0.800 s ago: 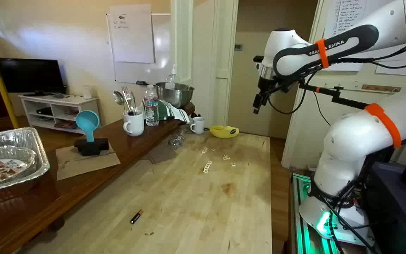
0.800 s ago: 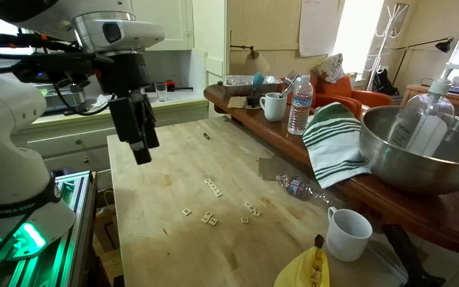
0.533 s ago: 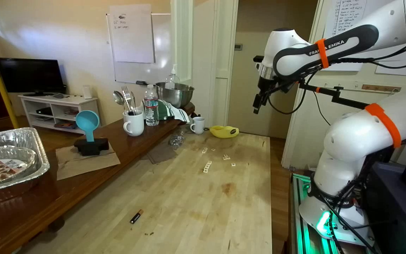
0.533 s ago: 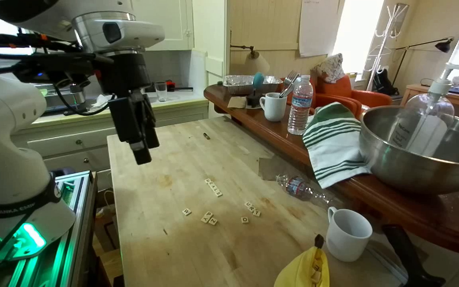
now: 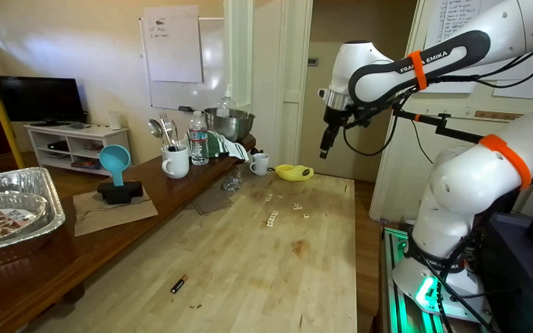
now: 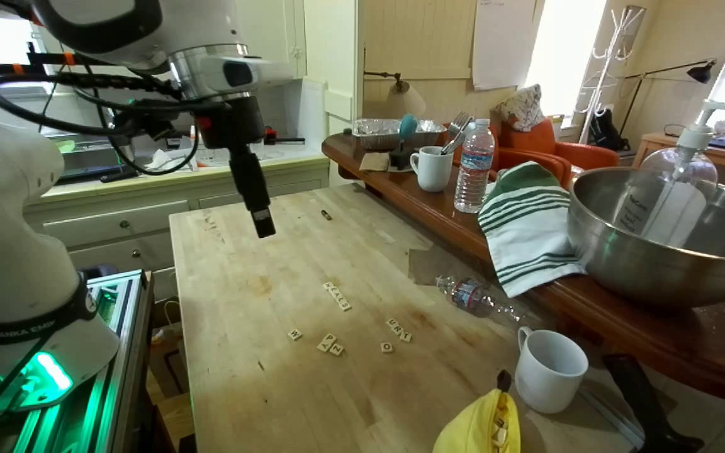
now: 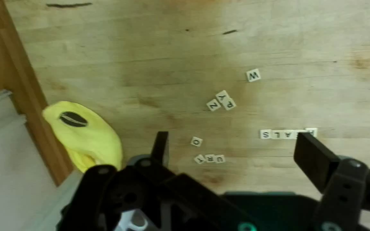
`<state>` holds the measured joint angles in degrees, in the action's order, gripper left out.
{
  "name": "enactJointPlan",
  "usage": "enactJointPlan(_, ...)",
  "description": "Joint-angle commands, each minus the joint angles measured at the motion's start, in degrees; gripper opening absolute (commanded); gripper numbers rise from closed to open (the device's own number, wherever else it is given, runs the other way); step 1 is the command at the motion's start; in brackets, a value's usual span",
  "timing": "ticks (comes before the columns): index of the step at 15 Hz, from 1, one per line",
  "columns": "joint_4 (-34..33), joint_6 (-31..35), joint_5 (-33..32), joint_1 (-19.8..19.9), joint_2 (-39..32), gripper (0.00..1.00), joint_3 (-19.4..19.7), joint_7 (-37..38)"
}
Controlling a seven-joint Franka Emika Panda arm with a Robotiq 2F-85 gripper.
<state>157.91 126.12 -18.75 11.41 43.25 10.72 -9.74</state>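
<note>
Inside the yellow banana pouch (image 6: 468,428), probably letter tiles (image 6: 500,435).

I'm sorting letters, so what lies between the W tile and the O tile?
A cluster: the Y tile, P tile and Z tile, as the wrist view shows.

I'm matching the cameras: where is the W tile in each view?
In an exterior view: W tile, lower right of centre, letter unreadable.
In an exterior view: W tile, lower left of centre.
In the wrist view: W tile, upper right of centre.
Shared landmark in all three: yellow pouch.
</note>
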Motion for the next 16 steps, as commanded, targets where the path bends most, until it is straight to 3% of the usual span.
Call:
enactJointPlan(1, 0.02, 4.75, 6.13, -7.0, -6.27, 1.0, 0.01, -2.59)
enactJointPlan(5, 0.08, 11.22, 10.66, -11.04, -13.11, 1.0, 0.37, -5.55)
enactJointPlan(11, 0.14, 19.61, 13.49, -12.37, -23.13, 1.0, 0.11, -10.34)
enactJointPlan(12, 0.13, 16.67, 12.05, -10.77, -19.37, 1.0, -1.23, -8.67)
enactJointPlan(16, -0.3, 17.04, 12.04, -10.62, -20.37, 1.0, -1.51, -8.72)
